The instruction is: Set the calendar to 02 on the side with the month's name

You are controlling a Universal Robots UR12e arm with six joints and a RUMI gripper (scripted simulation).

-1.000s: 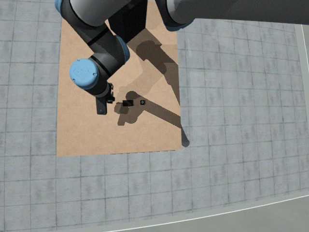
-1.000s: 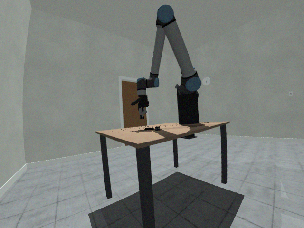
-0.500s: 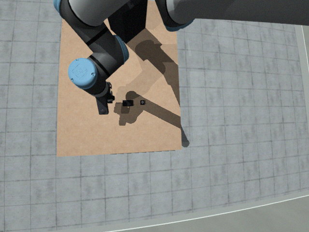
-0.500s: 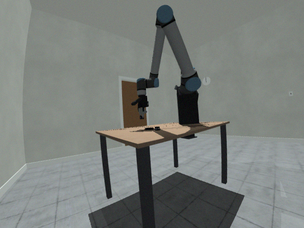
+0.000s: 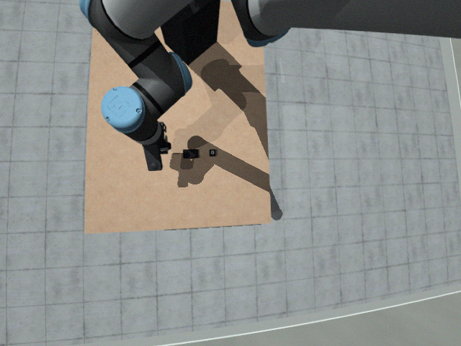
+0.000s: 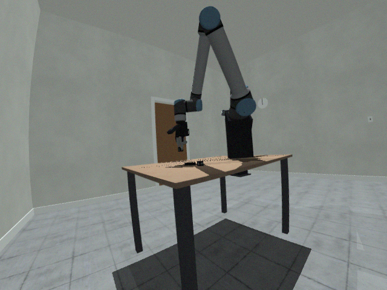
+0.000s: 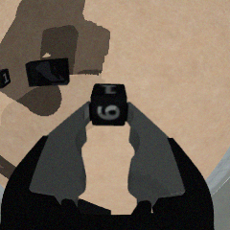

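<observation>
From my seat, the wrist view reads left to right like this: at the far left edge, about nine o'clock, I see a sliver of a black cube bearing a white 1, lying on the counter. Just beside it, toward ten o'clock, sits the dark tray, partly in shadow. At the centre, the claw has its two grey fingers pressed on either side of a second black cube, held off the counter, with a white digit facing the camera that reads as a 6 or a 9. In the top view the claw hangs at nine o'clock of the tray, well apart from it, and the loose cube lies at the tray's three o'clock. From the exterior view, the claw hovers above the counter.
</observation>
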